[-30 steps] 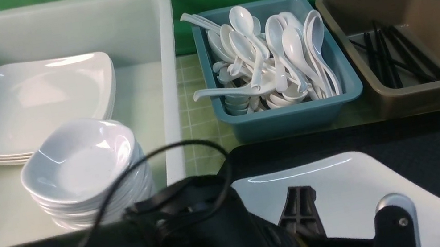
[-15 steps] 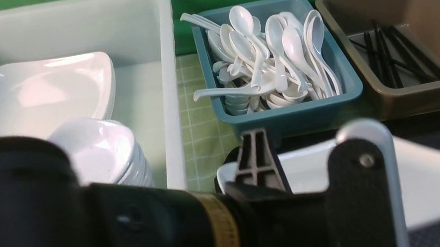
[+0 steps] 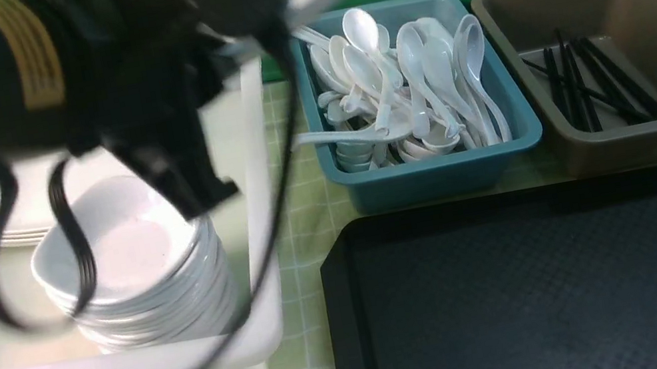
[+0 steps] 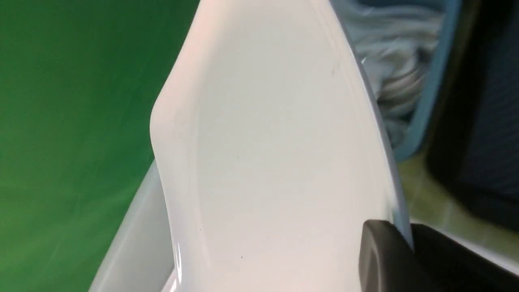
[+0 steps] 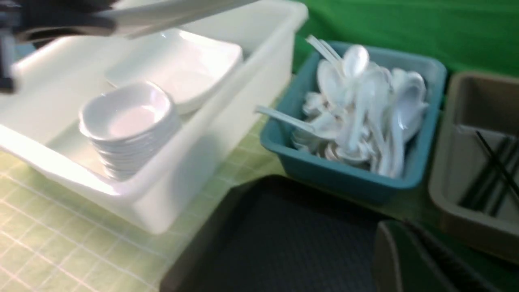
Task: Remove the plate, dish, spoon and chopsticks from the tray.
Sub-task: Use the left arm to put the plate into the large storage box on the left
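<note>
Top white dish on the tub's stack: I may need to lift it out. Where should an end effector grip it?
Pinch the upturned rim of the small glossy white rounded-square dish from straight above, one jaw inside, one outside. It lies open side up and nested, and the white plastic tub wall likely blocks sideways approaches.

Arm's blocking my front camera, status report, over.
Left gripper shut on the plate, held high above the white tub. Right gripper shut. Tray bare where visible; nothing seen in the way.
</note>
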`<state>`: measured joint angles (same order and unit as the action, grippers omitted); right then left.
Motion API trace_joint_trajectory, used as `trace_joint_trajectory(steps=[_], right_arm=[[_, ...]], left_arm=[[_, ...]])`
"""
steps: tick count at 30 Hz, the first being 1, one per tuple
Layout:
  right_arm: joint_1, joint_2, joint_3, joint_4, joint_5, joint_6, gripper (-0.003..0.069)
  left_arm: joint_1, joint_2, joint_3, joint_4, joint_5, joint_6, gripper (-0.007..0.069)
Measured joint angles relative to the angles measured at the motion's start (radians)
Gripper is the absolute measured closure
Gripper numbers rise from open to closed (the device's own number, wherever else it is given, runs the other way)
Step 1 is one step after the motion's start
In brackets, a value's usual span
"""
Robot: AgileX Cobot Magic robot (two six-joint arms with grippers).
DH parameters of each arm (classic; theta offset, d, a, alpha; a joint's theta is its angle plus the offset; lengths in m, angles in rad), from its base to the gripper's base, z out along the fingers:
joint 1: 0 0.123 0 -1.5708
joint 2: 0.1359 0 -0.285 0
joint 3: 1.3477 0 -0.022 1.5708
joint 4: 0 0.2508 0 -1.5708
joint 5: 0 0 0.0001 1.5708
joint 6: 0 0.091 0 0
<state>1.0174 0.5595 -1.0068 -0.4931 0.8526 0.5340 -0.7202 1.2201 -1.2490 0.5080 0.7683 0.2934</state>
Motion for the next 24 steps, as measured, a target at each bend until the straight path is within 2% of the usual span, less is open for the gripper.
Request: trace_joint_trajectory(steps=[1, 2, 3, 8, 14, 24], right_arm=[[0.000, 0.016, 0.000, 0.002, -0.009, -0.008, 0.0636], [0.000, 0.019, 0.000, 0.004, -0.009, -0.013, 0.0636], [0.000, 0.041, 0.000, 0.011, -0.009, -0.032, 0.0636], [0.000, 0.081, 0.000, 0.066, -0.004, -0.102, 0.0632], [0.000, 0.086, 0.000, 0.094, 0.002, -0.130, 0.0626], [0.000, 0.086, 0.000, 0.109, 0.046, -0.132, 0.0622]], left_arm=[[0.079, 0.033, 0.000, 0.000, -0.001, -0.001, 0.0595], [0.091, 0.033, 0.000, 0.000, -0.001, -0.001, 0.0595], [0.182, 0.092, -0.001, 0.003, -0.009, -0.001, 0.0595], [0.363, 0.267, -0.038, 0.001, -0.030, -0.001, 0.0595], [0.443, 0.461, -0.139, -0.003, -0.023, -0.013, 0.0595], [0.447, 0.607, -0.231, 0.037, 0.004, -0.039, 0.0594]])
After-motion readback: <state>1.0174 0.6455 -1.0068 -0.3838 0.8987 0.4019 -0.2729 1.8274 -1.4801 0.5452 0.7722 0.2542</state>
